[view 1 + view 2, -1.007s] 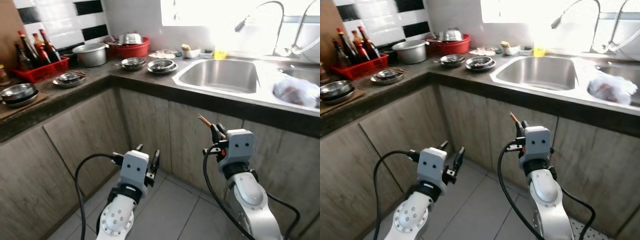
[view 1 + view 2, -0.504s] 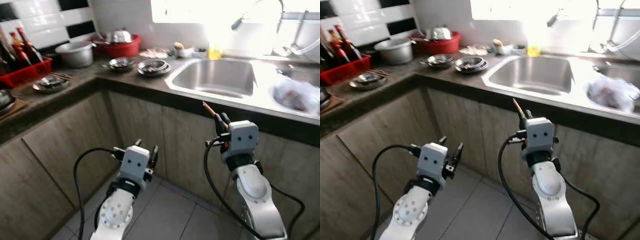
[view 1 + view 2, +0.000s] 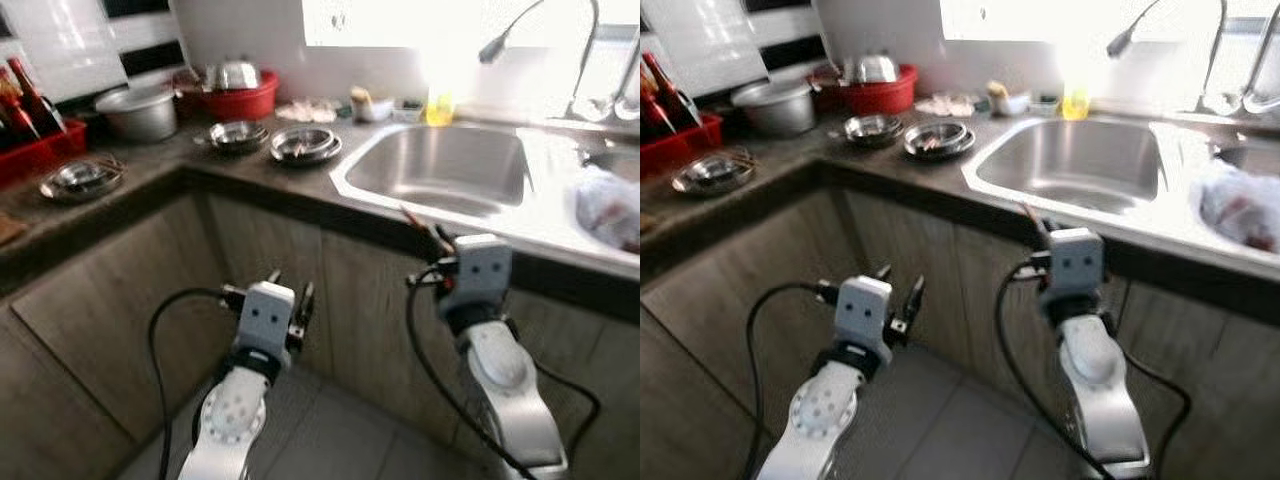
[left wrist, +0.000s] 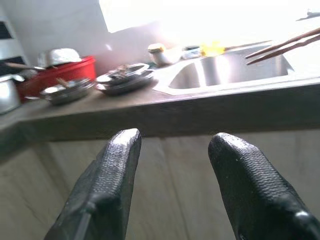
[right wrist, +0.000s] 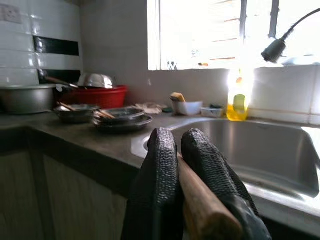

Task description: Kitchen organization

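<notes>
Right gripper (image 3: 432, 243) at mid-frame, clamped on wooden chopsticks (image 5: 200, 197), higher than the tabletop (image 3: 300, 180) edge beside the sink (image 3: 440, 170). Left gripper (image 3: 290, 300) spread and holding nothing, lower left. Advice: keep the tips clear of the edge while reaching forward.

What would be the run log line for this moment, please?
right gripper: shut on chopsticks, above counter height near sink | left gripper: open, empty, before cabinet
</notes>
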Controlling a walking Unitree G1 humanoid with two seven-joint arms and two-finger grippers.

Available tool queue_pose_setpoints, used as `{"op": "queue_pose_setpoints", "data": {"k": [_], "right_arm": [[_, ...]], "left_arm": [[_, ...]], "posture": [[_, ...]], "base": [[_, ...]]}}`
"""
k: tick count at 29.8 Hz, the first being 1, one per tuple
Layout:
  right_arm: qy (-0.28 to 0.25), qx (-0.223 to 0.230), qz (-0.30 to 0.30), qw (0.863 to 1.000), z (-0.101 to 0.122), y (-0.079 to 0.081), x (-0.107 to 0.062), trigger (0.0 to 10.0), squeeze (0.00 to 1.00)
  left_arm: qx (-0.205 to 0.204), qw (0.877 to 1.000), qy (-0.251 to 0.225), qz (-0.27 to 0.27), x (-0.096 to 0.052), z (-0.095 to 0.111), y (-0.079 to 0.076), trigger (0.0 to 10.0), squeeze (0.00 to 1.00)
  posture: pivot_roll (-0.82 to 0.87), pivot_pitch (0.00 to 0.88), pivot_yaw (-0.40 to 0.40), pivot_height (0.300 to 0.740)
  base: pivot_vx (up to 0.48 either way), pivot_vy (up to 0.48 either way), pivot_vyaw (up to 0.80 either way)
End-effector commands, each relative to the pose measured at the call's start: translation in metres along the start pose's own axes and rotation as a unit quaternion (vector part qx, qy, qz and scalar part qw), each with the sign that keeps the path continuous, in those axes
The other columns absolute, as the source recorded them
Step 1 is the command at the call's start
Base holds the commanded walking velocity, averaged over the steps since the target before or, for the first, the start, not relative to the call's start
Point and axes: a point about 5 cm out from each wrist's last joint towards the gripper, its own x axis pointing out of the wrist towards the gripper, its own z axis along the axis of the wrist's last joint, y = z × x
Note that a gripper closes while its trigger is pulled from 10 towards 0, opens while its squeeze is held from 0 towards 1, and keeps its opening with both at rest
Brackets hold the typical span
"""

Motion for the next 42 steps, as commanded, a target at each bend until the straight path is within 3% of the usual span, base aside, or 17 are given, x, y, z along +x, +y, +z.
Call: {"op": "queue_pose_setpoints", "data": {"k": [1, 12, 29, 42], "right_arm": [[-0.002, 0.012, 0.012, 1.000, 0.003, 0.006, 0.004, 10.0, 0.00], [-0.004, 0.009, 0.008, 1.000, 0.005, 0.005, 0.006, 10.0, 0.00], [0.001, 0.002, 0.026, 1.000, 0.004, 0.008, 0.008, 10.0, 0.00], [0.024, -0.037, 0.041, 0.998, 0.000, 0.006, 0.027, 10.0, 0.00]], "left_arm": [[0.004, 1.000, 0.002, 0.010, 0.000, -0.001, 0.007, 10.0, 0.00], [-0.001, 1.000, -0.004, 0.007, 0.003, 0.003, 0.005, 10.0, 0.00], [-0.002, 1.000, -0.003, 0.008, 0.001, 0.002, 0.006, 10.0, 0.00], [-0.005, 1.000, 0.000, 0.009, -0.001, 0.001, 0.003, 10.0, 0.00]], "posture": [[0.03, 0.000, 0.017, 0.740], [0.03, 0.000, 0.017, 0.740], [0.03, 0.000, 0.011, 0.740], [0.03, 0.000, 0.002, 0.740]], "base": [[0.469, 0.000, -0.79], [0.335, 0.000, -0.80], [0.359, 0.000, 0.00], [0.434, 0.000, 0.00]]}}
